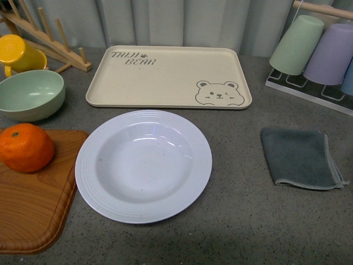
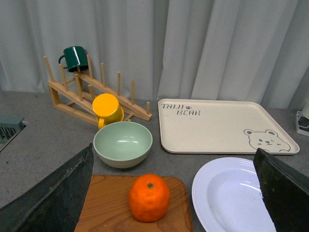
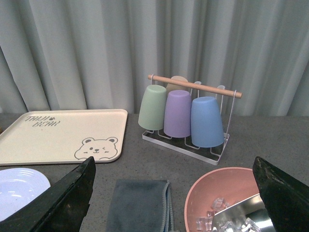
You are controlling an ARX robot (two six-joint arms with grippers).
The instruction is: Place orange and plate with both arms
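Arms are outside the front view, so pose comes from the wrist cams only.

Left gripper (image 2: pixel 173 151): raised off the counter, camera looking level-ish across it toward the curtain. Fingers (image 2: pixel 58 198) are spread wide and hold nothing. The orange (image 2: pixel 149 197) shows in the gap between them, untouched.

Right gripper (image 3: pixel 174 159): same attitude. Fingers (image 3: pixel 63 203) are wide apart and empty. Can't tell how high either one is.

Task things:
- Plate (image 1: pixel 140 212) lies flat on the grey counter.
- The orange (image 1: pixel 26 147) is off the plate, to its left on a wooden cutting board (image 1: pixel 33 210), near it but apart.
- The board edge runs just beside the plate rim. Can't tell if they touch.

Around the plate:
- Bear tray (image 1: pixel 165 77) is behind it, with a gap.
- Green bowl (image 1: pixel 30 94) is behind and to its left. Yellow cup (image 1: pixel 19 52) is further back the same way.
- Grey cloth (image 1: pixel 300 157) is to its right, well apart.
- Cup rack (image 1: pixel 314 55) is behind and to its right.

Cut off or unclear:
- The board runs out of the front view at the left edge.
- The cup rack is cropped at the right edge of the front view.
- The plate is only partly in frame in both wrist views.
- Pink bowl (image 3: pixel 217 193) shows only on the right wrist cam, past the cloth from the plate, clipped by the frame and a finger. It holds clear cubes and a metal item I can't identify.
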